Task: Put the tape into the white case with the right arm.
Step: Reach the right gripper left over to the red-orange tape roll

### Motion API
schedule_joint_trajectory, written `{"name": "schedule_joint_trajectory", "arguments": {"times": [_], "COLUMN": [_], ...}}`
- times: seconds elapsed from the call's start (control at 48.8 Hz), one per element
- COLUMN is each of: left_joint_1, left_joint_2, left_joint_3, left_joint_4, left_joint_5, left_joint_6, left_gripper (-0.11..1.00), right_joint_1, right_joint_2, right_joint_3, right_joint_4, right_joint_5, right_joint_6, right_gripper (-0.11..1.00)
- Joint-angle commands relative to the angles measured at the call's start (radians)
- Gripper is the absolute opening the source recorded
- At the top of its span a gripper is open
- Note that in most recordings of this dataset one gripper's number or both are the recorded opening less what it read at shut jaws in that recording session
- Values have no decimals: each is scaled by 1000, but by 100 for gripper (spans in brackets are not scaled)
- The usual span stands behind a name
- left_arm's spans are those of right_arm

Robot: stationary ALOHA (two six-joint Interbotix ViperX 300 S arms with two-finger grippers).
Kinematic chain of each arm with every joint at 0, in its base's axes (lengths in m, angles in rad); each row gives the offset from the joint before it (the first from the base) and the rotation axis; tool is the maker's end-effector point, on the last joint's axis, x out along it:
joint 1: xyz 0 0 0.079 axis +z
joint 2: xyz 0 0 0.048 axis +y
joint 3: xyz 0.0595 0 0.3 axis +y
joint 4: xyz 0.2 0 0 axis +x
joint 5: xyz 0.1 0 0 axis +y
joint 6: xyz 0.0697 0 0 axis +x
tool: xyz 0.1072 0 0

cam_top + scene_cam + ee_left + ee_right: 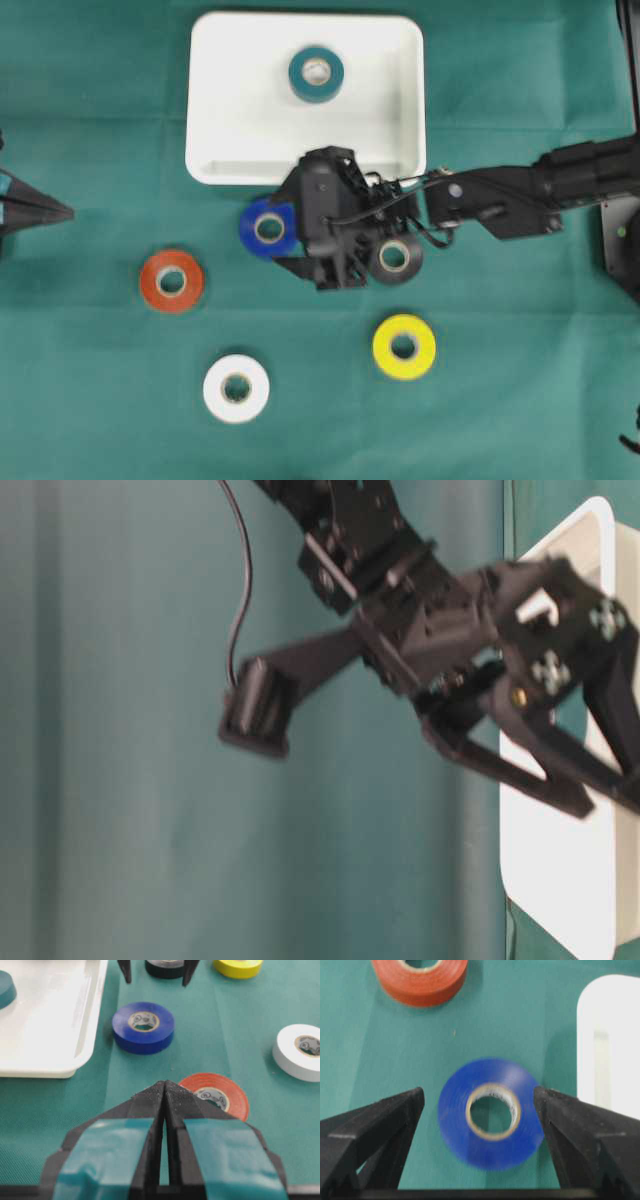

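Right wrist view: a blue tape roll [490, 1112] lies flat between the spread fingers of the right gripper [479, 1105], untouched. Overhead, the right arm [520, 195] reaches across, its gripper angled down. The white case [240, 120] sits just beyond the gripper, holding a teal roll [316, 73]. The left gripper [165, 1097] rests pressed together. Green cloth covers the worktop [100, 400].

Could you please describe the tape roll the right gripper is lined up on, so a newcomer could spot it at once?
Find the white case; just below its near rim lies the blue tape, between the open fingers of the right gripper. It is the only blue roll.
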State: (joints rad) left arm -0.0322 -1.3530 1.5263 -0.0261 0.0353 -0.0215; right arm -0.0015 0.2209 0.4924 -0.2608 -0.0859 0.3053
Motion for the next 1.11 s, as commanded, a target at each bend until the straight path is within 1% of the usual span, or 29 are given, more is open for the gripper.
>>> {"name": "schedule_joint_trajectory", "arguments": {"times": [0.0, 0.512, 0.635, 0.901, 1.085], "left_joint_1": [3, 3, 3, 3, 3], "left_joint_2": [8, 8, 8, 8, 8], "left_joint_3": [-9, -6, -6, -6, -3], "left_joint_4": [0, 0, 0, 0, 0], "left_joint_5": [-9, -9, -11, -12, -12], "left_joint_6": [2, 2, 2, 2, 2], "left_gripper": [0, 0, 0, 0, 0], "right_joint_1": [3, 15, 20, 37, 37], "right_joint_2": [11, 179, 212, 278, 307], "right_joint_3": [-61, -342, -393, -489, -525], "right_joint_4": [-2, -2, -2, -2, -2], "right_joint_5": [12, 91, 118, 124, 132], "right_joint_6": [0, 0, 0, -2, -2], "right_gripper": [61, 61, 61, 61, 61]}}
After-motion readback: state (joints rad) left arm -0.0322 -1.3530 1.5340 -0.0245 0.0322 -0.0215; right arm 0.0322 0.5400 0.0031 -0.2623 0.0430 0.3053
